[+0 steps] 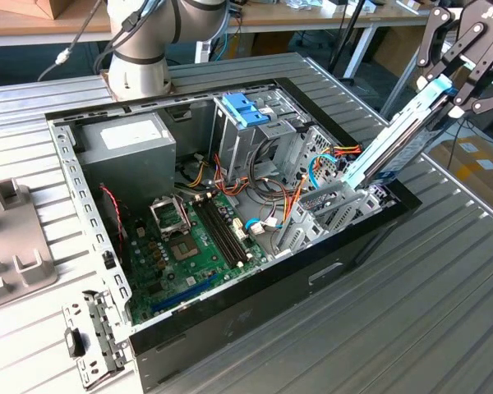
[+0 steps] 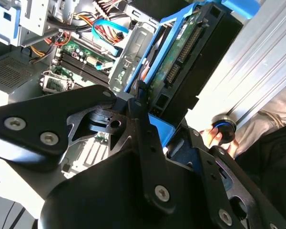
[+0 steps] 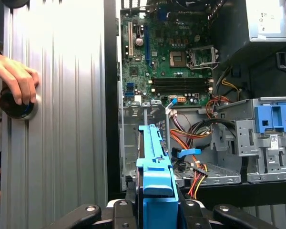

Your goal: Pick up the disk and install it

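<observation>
Gripper (image 1: 449, 84) fingers are clamped on the blue tab end of the disk (image 1: 390, 144). The disk slopes away from the fingers, its far end down by the computer case (image 1: 255, 304) wall, just beside the grey drive cage (image 1: 333, 205); can't tell if it's touching. To seat it well, imo: hold the tab firm, square the blue frame w/ the cage slot so both sides enter even, and keep the far end off the loose wires (image 3: 190, 138). Mind the person's hand (image 3: 14, 76) on a knob (image 3: 16, 107), well off to the side.
</observation>
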Controlling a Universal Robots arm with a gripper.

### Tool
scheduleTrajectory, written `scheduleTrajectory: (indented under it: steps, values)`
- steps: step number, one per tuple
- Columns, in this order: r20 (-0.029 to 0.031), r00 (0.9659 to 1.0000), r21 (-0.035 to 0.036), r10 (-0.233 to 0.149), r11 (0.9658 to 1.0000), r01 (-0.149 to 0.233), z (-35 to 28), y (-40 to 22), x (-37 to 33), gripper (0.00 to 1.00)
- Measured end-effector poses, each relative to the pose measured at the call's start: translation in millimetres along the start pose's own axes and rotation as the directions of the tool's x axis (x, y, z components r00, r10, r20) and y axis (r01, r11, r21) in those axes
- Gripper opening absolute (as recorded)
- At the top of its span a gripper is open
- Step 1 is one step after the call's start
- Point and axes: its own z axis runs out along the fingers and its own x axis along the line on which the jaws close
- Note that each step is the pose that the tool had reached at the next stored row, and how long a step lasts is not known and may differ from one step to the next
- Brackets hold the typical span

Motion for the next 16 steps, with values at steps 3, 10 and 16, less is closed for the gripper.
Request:
scheduleTrajectory:
  steps: [3, 10, 16]
  values:
    - [0.0014, 1.0000, -0.0035, 0.000, 1.0000, 0.000, 3.1, -1.5, 0.1, 0.37]
    - [0.0083, 1.0000, -0.0091, 0.000, 1.0000, 0.000, 7.9, -5.4, 0.2, 0.37]
    - [0.0090, 1.0000, -0.0091, -0.001, 1.0000, 0.001, 9.4, -4.4, 0.4, 0.37]
